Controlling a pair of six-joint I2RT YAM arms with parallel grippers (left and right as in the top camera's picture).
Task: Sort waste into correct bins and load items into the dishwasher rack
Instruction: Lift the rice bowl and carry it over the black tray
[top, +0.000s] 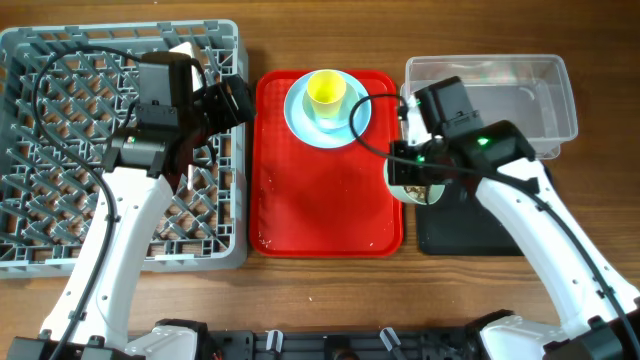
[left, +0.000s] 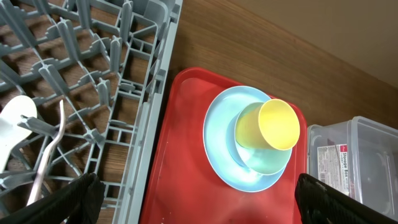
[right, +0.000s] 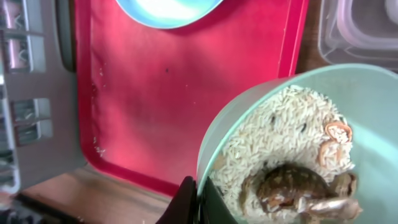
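So the right claw (top: 408, 165) is clamping the rim of a mint bowl (right: 367, 99), with one finger (right: 186, 202) showing at the rim. The bowl is carrying rice (right: 267, 143) plus some brown bits, and it's hanging right of the table's middle, over where the red tray (top: 320, 200) meets the black tray (top: 470, 225). The tub (top: 540, 100) is sitting by the far right corner. The left claw (top: 232, 100) is gaping wide over the rack (top: 60, 150) wall, toward the far edge. The rack is filling the left side, with a spoon (left: 15, 121) lying in it. The plate (top: 300, 115) is sitting on the red tray's far end, with a second bowl (left: 267, 162) and the cup (top: 326, 92) stacked on it.
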